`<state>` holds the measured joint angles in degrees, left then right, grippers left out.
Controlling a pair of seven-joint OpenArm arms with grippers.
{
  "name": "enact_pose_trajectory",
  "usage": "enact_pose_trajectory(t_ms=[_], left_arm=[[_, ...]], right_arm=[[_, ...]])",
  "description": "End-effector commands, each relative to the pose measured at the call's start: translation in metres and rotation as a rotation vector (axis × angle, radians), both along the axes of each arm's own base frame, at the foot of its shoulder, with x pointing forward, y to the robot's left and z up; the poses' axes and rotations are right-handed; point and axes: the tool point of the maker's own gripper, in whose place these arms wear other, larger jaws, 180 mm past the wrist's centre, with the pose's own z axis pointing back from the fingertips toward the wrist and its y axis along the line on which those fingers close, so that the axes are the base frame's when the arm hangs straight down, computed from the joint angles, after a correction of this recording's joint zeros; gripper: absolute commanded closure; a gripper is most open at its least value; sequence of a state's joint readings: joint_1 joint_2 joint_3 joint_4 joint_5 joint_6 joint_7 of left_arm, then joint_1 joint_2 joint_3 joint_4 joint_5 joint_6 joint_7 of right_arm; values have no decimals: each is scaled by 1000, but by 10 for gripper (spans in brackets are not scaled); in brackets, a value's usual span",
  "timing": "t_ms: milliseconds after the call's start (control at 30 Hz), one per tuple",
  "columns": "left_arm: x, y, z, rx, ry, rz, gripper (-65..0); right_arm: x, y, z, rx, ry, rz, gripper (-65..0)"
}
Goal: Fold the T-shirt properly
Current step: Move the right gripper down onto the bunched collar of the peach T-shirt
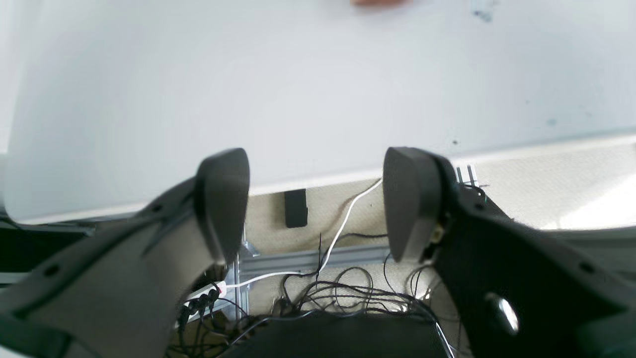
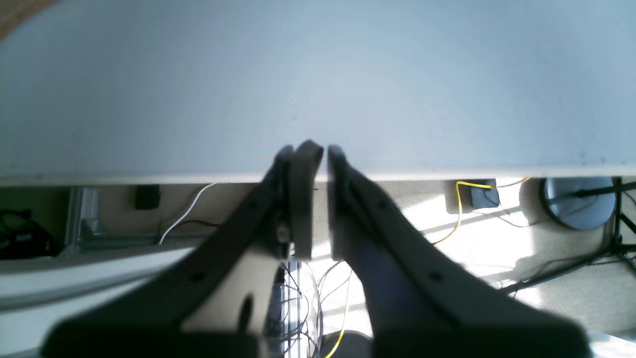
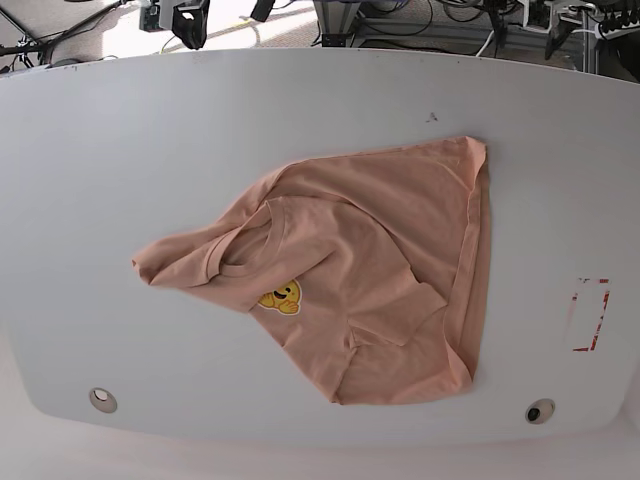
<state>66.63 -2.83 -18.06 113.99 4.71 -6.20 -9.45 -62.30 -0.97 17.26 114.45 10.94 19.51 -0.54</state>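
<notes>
The white table carries the salmon T-shirt mid-surface, rumpled and unfolded. Both hands wait near the table's edge, likely poised to start — left hand spread wide and empty, right hand pinched nearly closed, gripping nothing.

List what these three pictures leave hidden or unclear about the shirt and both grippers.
- T-shirt: its underside and tucked-under layers, hidden by its own crumpled folds in the base view.
- T-shirt in the left wrist view: only a sliver, cut off by the top edge.
- Left gripper, right gripper: partly cut off by the top edge of the base view, so only their lower parts show there.
</notes>
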Motion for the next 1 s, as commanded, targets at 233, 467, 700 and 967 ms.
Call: enact_pose_trajectory(t_ms=[233, 467, 700, 967], left_arm=[[28, 1, 13, 9, -102, 0, -518], [48, 1, 18, 9, -160, 1, -531], [61, -1, 22, -3, -210, 31, -535], [69, -2, 25, -12, -241, 51, -535]], right_arm=[[54, -7, 12, -34, -111, 79, -49], [103, -17, 9, -97, -93, 150, -49], [150, -10, 19, -113, -119, 211, -133], [196, 29, 34, -119, -136, 404, -271]])
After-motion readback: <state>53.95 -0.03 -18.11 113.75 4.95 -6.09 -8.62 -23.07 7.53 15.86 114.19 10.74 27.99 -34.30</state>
